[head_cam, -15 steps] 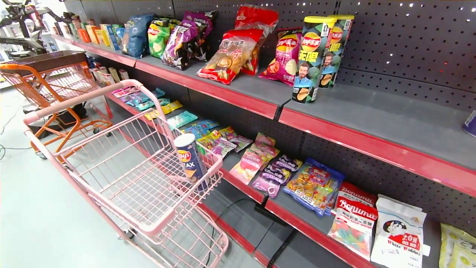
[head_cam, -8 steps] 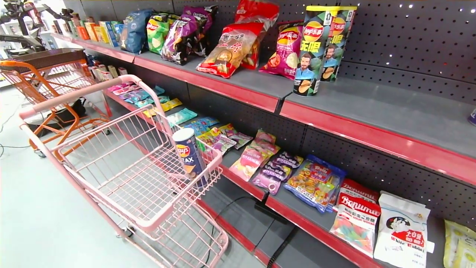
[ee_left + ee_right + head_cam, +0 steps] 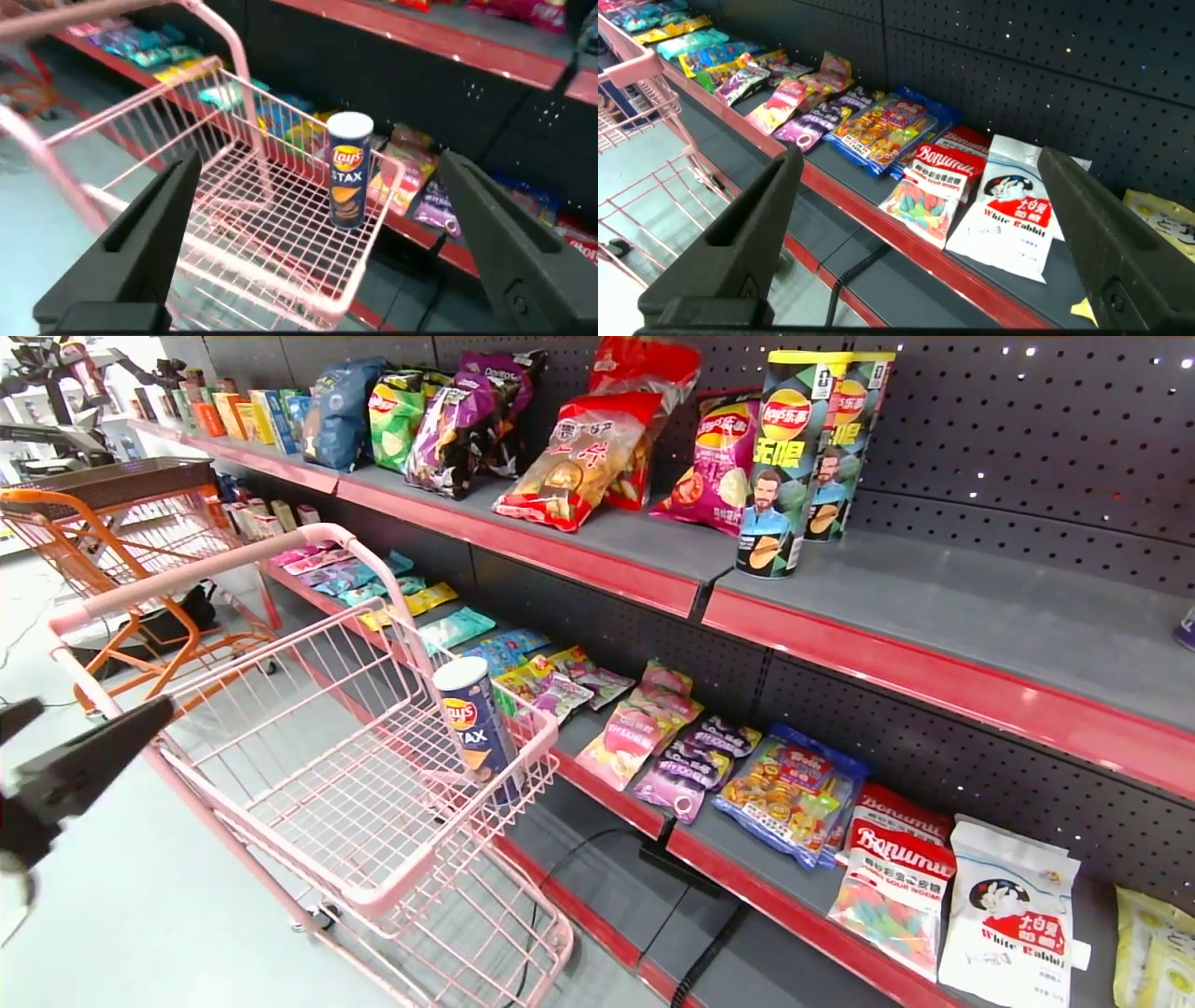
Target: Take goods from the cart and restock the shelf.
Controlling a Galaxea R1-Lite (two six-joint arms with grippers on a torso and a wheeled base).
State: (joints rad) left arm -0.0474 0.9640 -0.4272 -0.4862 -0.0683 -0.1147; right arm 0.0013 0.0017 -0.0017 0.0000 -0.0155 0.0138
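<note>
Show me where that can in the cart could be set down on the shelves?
The upper shelf is bare right of the two tall canisters. Left of them chip bags crowd it. On the lower shelf candy packets lie nearly edge to edge. In the cart, the wire floor around the can is bare.

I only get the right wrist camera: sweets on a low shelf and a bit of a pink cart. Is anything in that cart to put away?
Observer: Yes. One blue cylindrical crisp can with a white lid stands upright in the pink wire cart, in the corner nearest the shelf.
Operator: Is anything holding it?
Observer: No. The left jaws are open at the cart's handle end, apart from the can.
Operator: What's higher up?
Observer: Two tall yellow-lidded cans stand on the grey upper shelf beside crisp bags.
</note>
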